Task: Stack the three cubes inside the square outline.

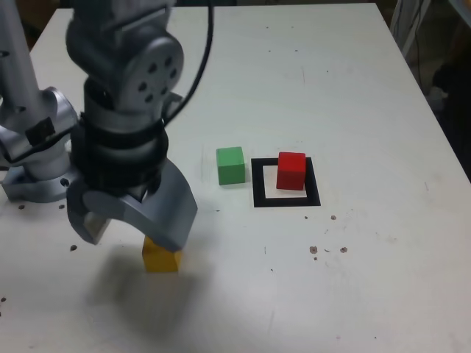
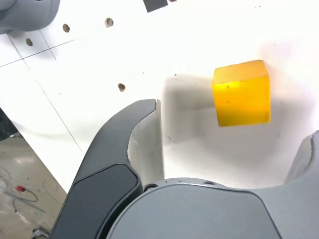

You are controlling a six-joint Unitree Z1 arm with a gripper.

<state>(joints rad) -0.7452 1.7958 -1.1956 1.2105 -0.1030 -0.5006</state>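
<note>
The red cube [image 1: 291, 170] sits inside the black square outline [image 1: 287, 200], toward its far right corner in the exterior view. Just off the outline's left side stands the green cube [image 1: 230, 165]. Nearer the table's front lies the yellow cube [image 1: 160, 257], its top partly hidden by my gripper [image 1: 132, 234]. The gripper hangs right above that cube with its jaws spread wide and nothing between them. In the wrist view the yellow cube [image 2: 242, 93] rests on the white table between and beyond the two fingers of the gripper [image 2: 234, 124], touching neither.
The arm's grey base [image 1: 37, 162] stands at the exterior view's left. The white table [image 1: 331, 73] runs far back and to the right. A dark strip end [image 2: 155, 4] shows in the wrist view, beyond the cube.
</note>
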